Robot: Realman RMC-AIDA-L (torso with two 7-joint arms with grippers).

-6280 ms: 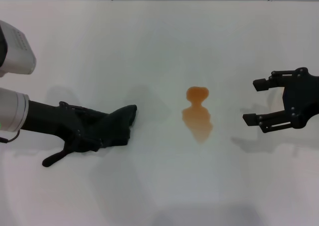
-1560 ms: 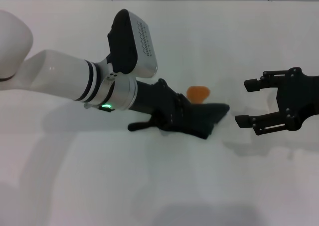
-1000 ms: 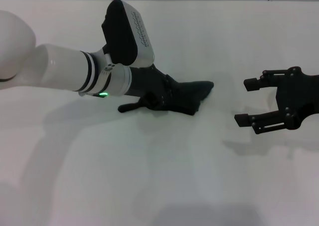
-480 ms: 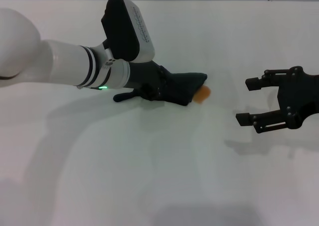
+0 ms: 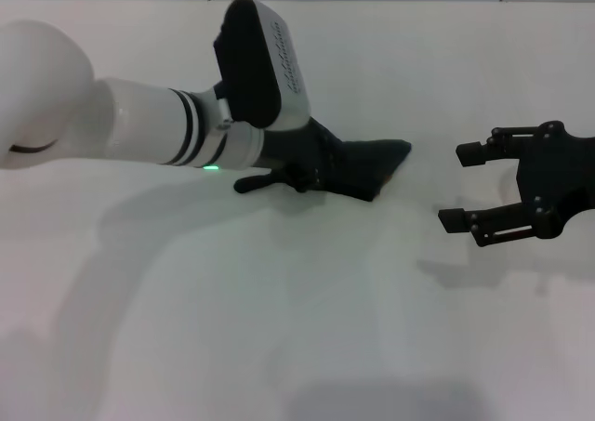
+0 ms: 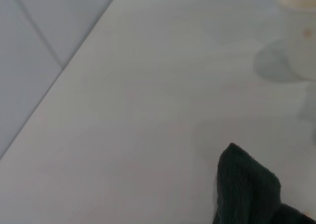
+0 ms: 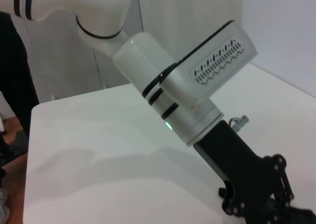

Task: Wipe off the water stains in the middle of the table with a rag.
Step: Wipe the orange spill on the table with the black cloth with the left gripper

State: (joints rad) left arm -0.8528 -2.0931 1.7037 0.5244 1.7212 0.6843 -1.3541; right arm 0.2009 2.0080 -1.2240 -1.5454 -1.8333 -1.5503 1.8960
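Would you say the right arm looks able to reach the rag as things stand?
Probably yes. The right gripper hovers open beside the rag, with only bare table between them, though the left gripper already presses the rag down.

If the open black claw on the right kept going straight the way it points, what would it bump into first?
Probably the soft black rag held by the left claw; only bare white table lies between, though heights are unclear.

The table (image 5: 307, 328) is a broad, smooth white top reaching to a pale wall at the far edge. On it, a little right of the middle and toward the far side, lies the black rag (image 5: 363, 165), bunched in the left gripper with one pointed corner aimed right.
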